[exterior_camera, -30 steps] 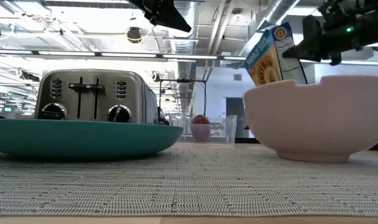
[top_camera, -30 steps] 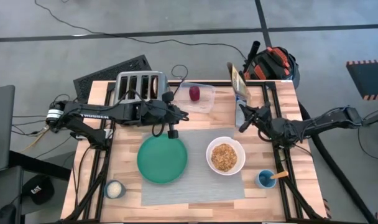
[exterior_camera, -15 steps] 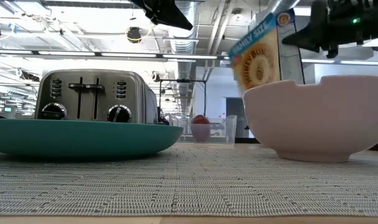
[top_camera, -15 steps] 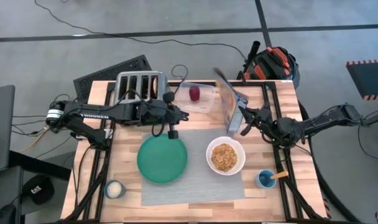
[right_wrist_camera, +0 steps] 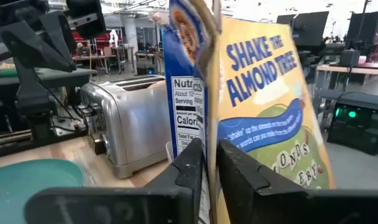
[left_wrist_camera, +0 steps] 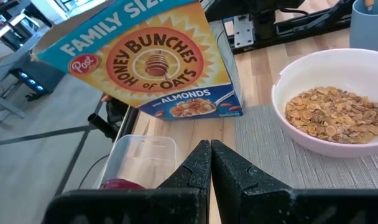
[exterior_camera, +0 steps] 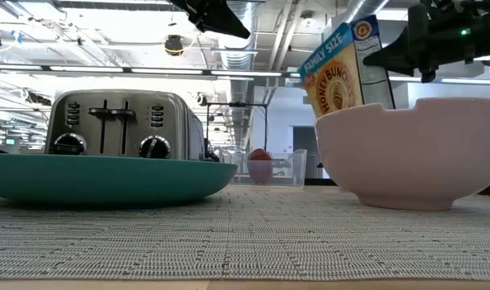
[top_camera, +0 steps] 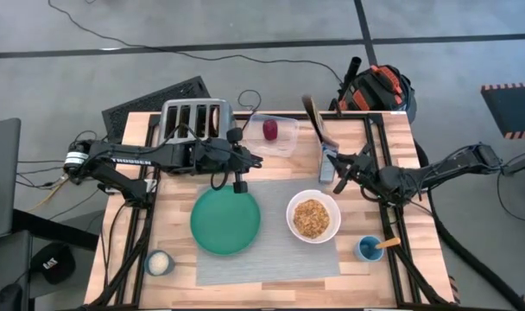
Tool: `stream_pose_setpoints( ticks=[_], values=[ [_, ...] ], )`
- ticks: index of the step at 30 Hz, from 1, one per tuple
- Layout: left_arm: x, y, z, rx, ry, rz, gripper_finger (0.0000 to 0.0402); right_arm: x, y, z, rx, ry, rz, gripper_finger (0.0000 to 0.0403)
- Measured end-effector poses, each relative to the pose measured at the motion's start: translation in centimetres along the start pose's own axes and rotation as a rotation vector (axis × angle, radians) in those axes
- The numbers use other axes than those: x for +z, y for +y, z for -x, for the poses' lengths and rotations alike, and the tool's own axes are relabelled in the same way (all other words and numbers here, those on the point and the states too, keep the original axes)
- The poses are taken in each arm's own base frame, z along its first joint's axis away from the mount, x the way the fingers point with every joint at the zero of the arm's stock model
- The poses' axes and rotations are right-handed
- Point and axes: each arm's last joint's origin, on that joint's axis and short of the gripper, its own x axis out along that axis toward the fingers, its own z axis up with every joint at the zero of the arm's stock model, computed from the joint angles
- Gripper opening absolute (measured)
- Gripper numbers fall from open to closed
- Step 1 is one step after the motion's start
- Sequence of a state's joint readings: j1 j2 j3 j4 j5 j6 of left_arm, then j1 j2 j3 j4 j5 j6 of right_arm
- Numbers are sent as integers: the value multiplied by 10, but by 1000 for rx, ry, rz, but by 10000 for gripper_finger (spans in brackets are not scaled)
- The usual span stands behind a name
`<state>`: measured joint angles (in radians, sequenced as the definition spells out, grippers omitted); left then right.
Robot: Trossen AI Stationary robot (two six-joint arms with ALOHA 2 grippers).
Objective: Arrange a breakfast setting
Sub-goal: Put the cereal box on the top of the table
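At about two o'clock on the tabletop (top_camera: 176,250), just beyond the white bowl (top_camera: 313,218), we see the Honey Bunches of Oats cereal box (top_camera: 323,138) now standing nearly upright; a second ago it was tipped over by the right gripper (top_camera: 338,173). That gripper's two fingers still sit on either side of the box's edge and are easing apart, so we judge the box is being set down. The bowl already holds cereal (pouring looks done) and rests on the grey placemat (top_camera: 271,259) at three o'clock from the teal plate (top_camera: 225,221). The left gripper (top_camera: 239,184) hangs clenched and empty above the plate's twelve o'clock rim, unchanged. The dark-red fruit (top_camera: 270,130) waits in its clear container (top_camera: 284,147) beside the toaster (top_camera: 196,121).
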<state>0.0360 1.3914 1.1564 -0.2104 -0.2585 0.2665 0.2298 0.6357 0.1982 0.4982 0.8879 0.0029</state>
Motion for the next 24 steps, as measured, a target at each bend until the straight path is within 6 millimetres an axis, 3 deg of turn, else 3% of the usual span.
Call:
stream_pose_setpoints(
  ticks=[14, 24],
  values=[
    [0, 0, 0, 2, 1, 1, 0, -3, -2, 0, -54, 20, 58, 240],
    [0, 0, 0, 3, 1, -1, 0, 12, -1, -1, -85, -1, 141, 255]
  ],
)
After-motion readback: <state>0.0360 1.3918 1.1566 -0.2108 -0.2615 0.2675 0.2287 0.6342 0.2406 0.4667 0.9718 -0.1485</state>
